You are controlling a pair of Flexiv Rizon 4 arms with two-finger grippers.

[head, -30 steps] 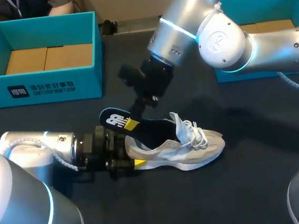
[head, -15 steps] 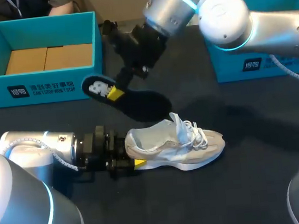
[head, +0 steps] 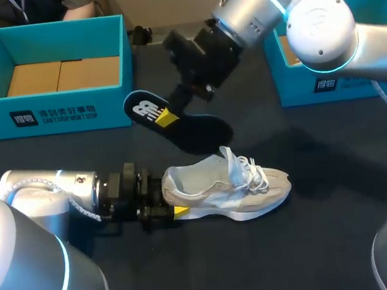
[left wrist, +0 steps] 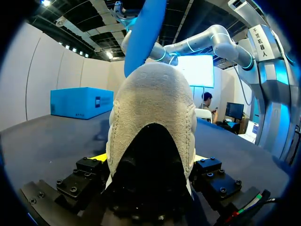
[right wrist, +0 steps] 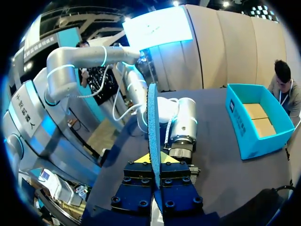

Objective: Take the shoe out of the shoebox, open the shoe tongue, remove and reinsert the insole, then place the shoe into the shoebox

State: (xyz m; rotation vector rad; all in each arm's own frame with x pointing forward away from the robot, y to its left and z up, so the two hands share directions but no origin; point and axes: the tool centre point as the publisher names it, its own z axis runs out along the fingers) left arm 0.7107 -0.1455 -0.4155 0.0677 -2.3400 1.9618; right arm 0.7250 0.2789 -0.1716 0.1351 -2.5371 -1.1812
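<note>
Presently, the right gripper (right wrist: 155, 159) is pinched tight on the insole (right wrist: 153, 113), yellow tips on either face near its heel end. The insole hangs tilted in the air, toe end lowest, just above the shoe (head: 232, 188) and apart from it. Below, the left gripper (head: 168, 206) is clamped on the shoe's heel, and the shoe sits sole-down on the table (head: 293, 259), toe pointing away from it. One teal shoebox (head: 53, 110) lies beyond the left gripper, and a second box (head: 312, 91) sits behind the right arm.
</note>
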